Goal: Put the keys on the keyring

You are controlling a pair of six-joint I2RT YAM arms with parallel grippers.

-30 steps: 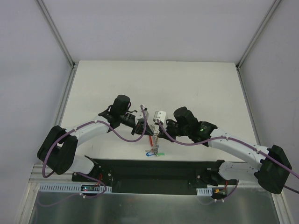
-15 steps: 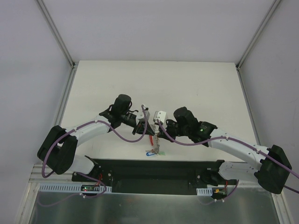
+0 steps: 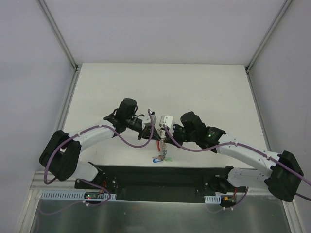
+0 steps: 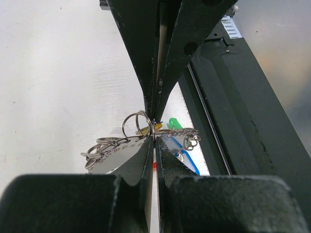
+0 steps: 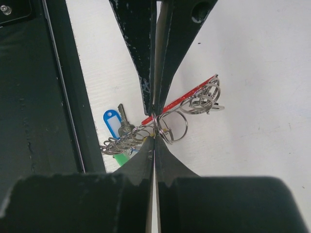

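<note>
The two grippers meet tip to tip over the keyring near the table's front edge. My left gripper (image 3: 154,132) (image 4: 154,139) is shut on the thin metal ring (image 4: 137,124). My right gripper (image 3: 163,135) (image 5: 154,139) is shut on the same ring (image 5: 175,127), where a chain of small rings (image 5: 127,140) joins it. The red band (image 5: 181,103) (image 3: 158,144) runs off behind the left fingers. A silver key with a blue cap (image 5: 112,123) (image 3: 157,158) and a green cap (image 5: 122,158) (image 3: 167,159) hang from the chain. A yellow cap (image 4: 144,130) shows just behind the ring.
A bunch of loose split rings (image 5: 206,97) (image 4: 102,147) lies at the band's far end. The black base rail (image 3: 160,177) (image 5: 39,97) runs just in front of the keys. White walls (image 3: 48,73) enclose the table (image 3: 194,92).
Both grippers stay pinched together at the same spot. The key bundle under them has shifted slightly to the right.
</note>
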